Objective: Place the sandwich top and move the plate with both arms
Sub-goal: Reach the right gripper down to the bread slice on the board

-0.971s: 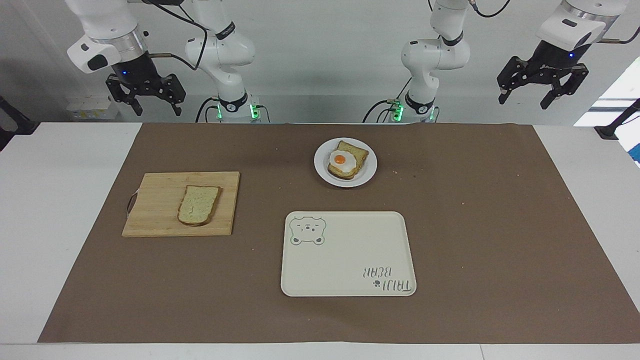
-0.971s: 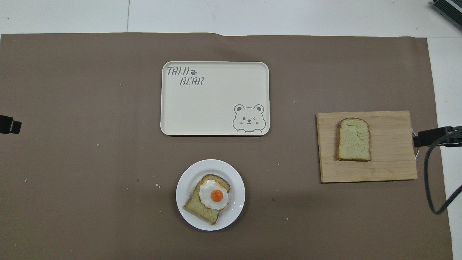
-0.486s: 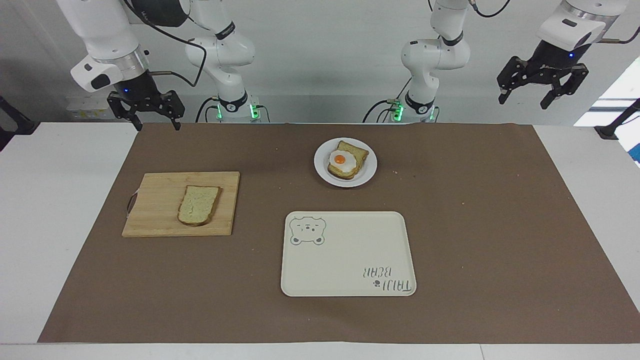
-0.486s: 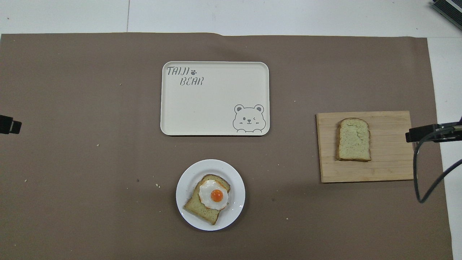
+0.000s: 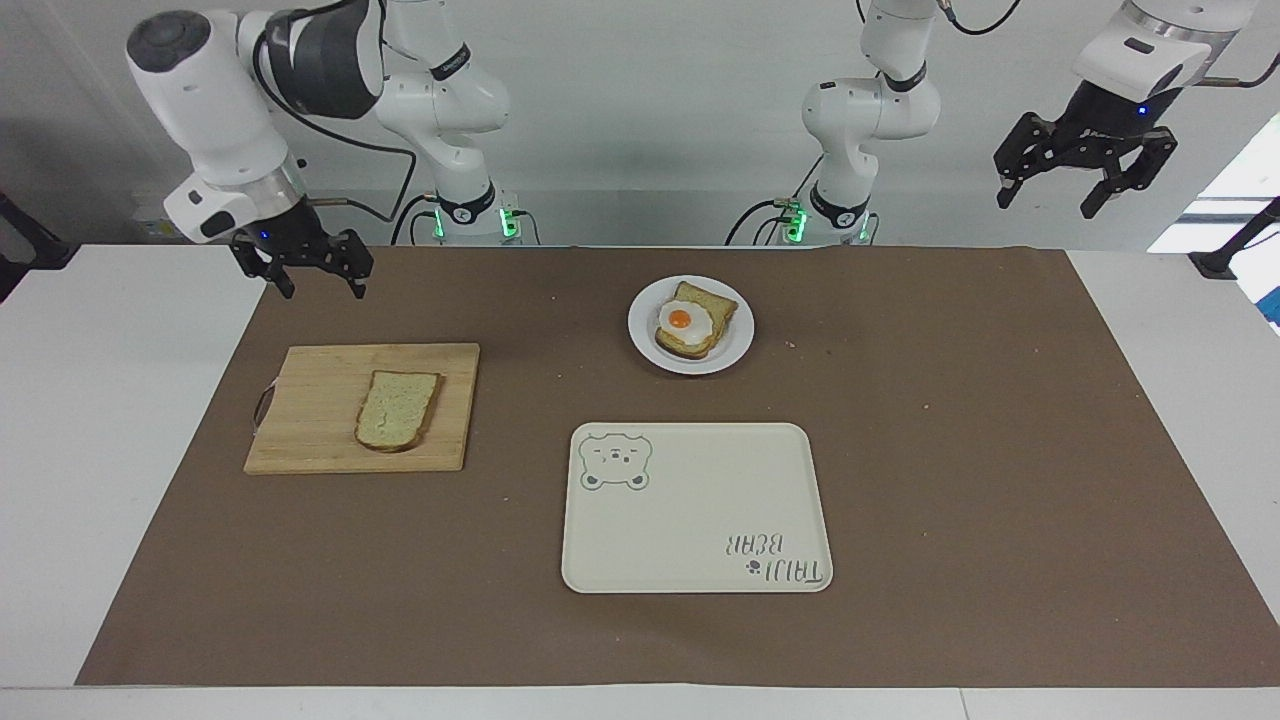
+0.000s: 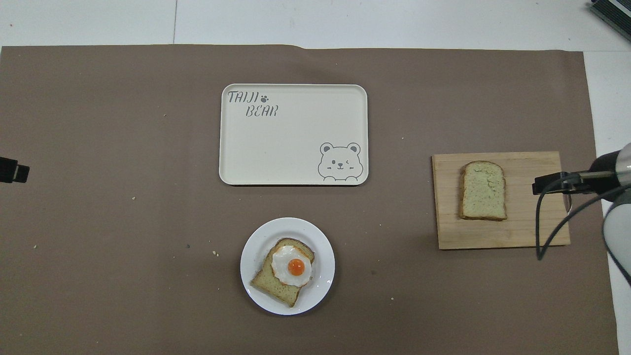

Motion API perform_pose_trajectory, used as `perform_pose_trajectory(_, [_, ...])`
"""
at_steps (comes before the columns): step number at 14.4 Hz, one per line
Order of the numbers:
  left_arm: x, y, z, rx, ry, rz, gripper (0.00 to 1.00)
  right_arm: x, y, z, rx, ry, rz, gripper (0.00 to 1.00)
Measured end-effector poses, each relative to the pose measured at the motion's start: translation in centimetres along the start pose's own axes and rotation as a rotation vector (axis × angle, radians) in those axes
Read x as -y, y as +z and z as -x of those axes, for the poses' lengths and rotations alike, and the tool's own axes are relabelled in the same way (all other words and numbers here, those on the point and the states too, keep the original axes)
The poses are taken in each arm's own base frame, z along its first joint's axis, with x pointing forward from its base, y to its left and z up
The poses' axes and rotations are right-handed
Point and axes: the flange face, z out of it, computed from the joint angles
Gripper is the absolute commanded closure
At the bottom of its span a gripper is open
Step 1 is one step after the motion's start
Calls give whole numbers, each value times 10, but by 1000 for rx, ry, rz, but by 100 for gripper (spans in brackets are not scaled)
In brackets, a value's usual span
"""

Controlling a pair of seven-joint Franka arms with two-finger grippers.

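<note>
Right gripper (image 5: 312, 279) hangs above the board, jaws apart!
Sandwich top (image 5: 397, 423) lies below it, mid-left of frame; left gripper (image 5: 1078, 188) waits upper right, jaws apart.

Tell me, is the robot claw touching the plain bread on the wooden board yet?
Apart. The facing view shows the right gripper up in the air, with bare board between it and the sandwich top.

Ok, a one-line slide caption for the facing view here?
Right gripper open above the cutting board holding the sandwich top; left gripper waits raised; egg toast on plate.
</note>
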Motion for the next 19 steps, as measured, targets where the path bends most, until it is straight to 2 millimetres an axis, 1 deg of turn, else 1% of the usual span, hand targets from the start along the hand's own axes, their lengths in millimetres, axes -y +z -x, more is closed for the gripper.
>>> perform_pose_trajectory(1, [0, 0, 0, 0, 0, 0, 0, 0, 23, -6, 8, -2, 2, 0])
perform_pose_trajectory(2, [0, 0, 0, 0, 0, 0, 0, -2, 41, -11, 16, -7, 3, 0])
perform_pose_trajectory(4, [0, 0, 0, 0, 0, 0, 0, -10, 65, -21, 20, -10, 6, 0])
perform_pose_trajectory(6, [0, 0, 0, 0, 0, 0, 0, -19, 78, -28, 10, -14, 9, 0])
perform_pose_trajectory(9, [0, 0, 0, 0, 0, 0, 0, -20, 85, -30, 14, -15, 10, 0])
perform_pose_trajectory(10, [0, 0, 0, 0, 0, 0, 0, -20, 91, -32, 18, -13, 7, 0])
perform_pose_trajectory(13, [0, 0, 0, 0, 0, 0, 0, -18, 116, -38, 17, 1, -18, 0])
perform_pose_trajectory(15, [0, 0, 0, 0, 0, 0, 0, -18, 129, -39, 29, 7, -24, 0])
perform_pose_trajectory(18, [0, 0, 0, 0, 0, 0, 0, -24, 147, -38, 39, 48, -65, 0])
perform_pose_trajectory(19, [0, 0, 0, 0, 0, 0, 0, -26, 156, -37, 32, 58, -68, 0])
